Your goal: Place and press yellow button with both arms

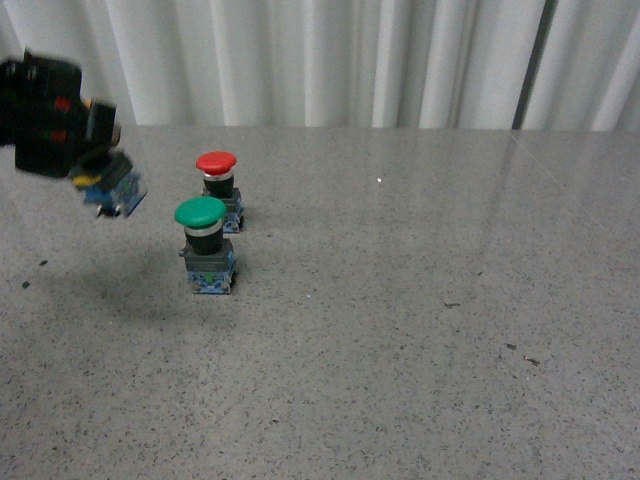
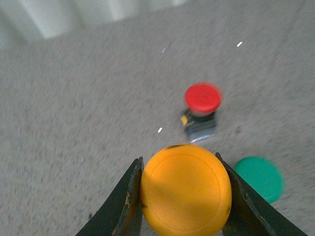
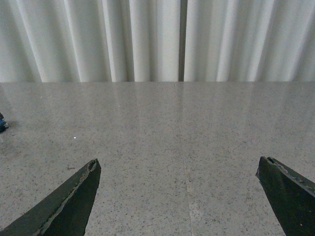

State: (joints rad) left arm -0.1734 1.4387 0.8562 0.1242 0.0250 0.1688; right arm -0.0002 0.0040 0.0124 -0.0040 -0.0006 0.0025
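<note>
Speckled grey table (image 1: 420,380) is noted nearest, backed by a white pleated curtain (image 1: 350,60). At far left the yellow button (image 2: 186,194) is held tilted above the surface, clenched by the left gripper (image 1: 92,168). Three buttons are counted: one yellow, one green button (image 1: 205,245), and one red button (image 1: 220,190) just behind it, both upright. Base markings are too small to be read. The right gripper (image 3: 177,164) is seen spread wide, empty.

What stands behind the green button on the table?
The red button stands just behind the green button, slightly to the right. The green cap hides part of its base.
</note>
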